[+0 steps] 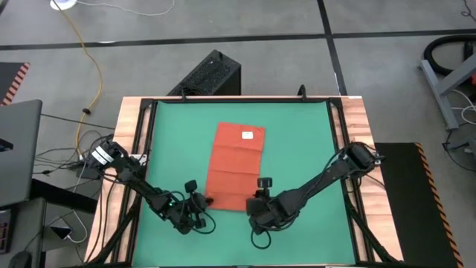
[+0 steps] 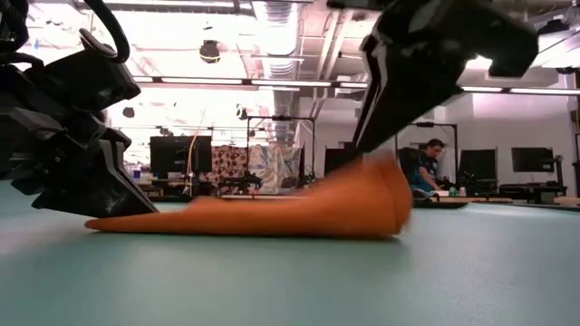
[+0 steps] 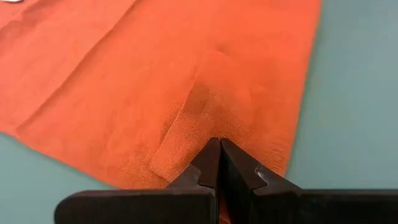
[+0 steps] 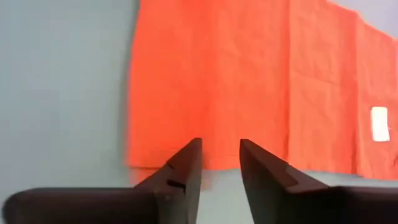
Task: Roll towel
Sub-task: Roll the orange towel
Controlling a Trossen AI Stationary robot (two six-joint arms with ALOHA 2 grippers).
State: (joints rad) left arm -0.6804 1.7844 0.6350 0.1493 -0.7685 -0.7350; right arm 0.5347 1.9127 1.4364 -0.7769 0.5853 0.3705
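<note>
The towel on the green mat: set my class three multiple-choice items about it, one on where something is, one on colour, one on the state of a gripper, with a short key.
1. Where is the small white tag on the towel?
A. Near the end far from the grippers
B. At the end between the grippers
C. Off the towel, on the mat

2. What colour is the towel?
A. Blue
B. Orange-red
C. White

3. How does the left gripper stand?
A. Wide open above the bare mat
B. Shut on the towel's near corner
C. Out of view

Key:
1 A, the high view shows the tag at the end opposite both arms.
2 B, every view shows orange-red cloth on the green mat.
3 B, the left wrist view shows its fingers closed with cloth bunched between them, while the right gripper is open.
</note>
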